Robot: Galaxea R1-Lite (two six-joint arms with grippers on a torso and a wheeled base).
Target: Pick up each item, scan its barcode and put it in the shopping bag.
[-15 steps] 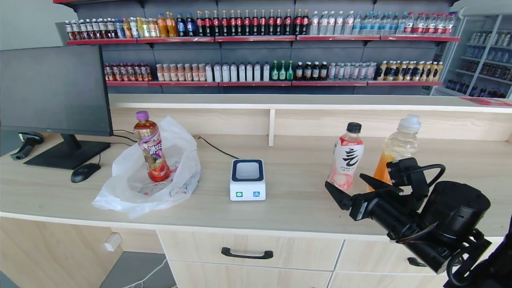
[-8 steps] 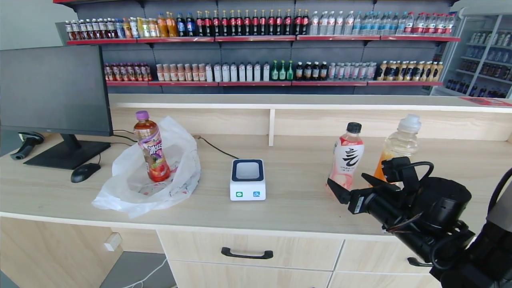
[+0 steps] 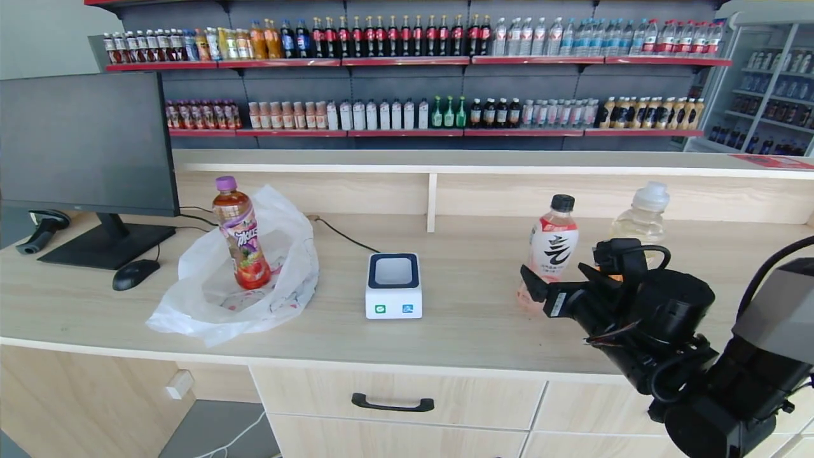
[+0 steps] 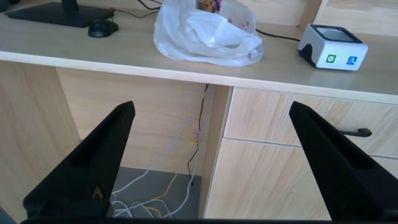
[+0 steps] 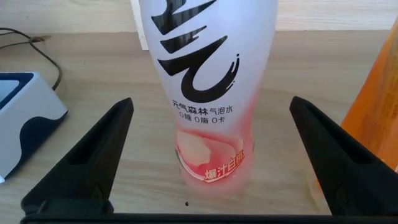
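Observation:
A pink-and-white bottle (image 3: 552, 245) (image 5: 208, 93) with a black cap stands upright on the right part of the counter. My right gripper (image 3: 556, 278) (image 5: 211, 102) is open, with one finger on each side of the bottle's lower body. Close behind it to the right stands an orange drink bottle (image 3: 639, 213) (image 5: 376, 112) with a white cap, its lower half hidden by my arm. The white scanner (image 3: 393, 285) (image 4: 329, 46) sits mid-counter. A white shopping bag (image 3: 286, 280) (image 4: 205, 34) on the left holds a purple-capped tea bottle (image 3: 241, 232). My left gripper (image 4: 211, 106) hangs open below the counter's front edge.
A monitor (image 3: 86, 143), a mouse (image 3: 135, 273) and a handheld scanner (image 3: 41, 230) occupy the counter's far left. A raised ledge (image 3: 445, 165) runs along the back. Drawers with a black handle (image 3: 392, 402) lie under the counter edge. Bare counter lies between scanner and pink bottle.
My right gripper has moved forward over the counter to the pink-and-white bottle, which now stands between its fingers. The bottles, bag and scanner have not moved.

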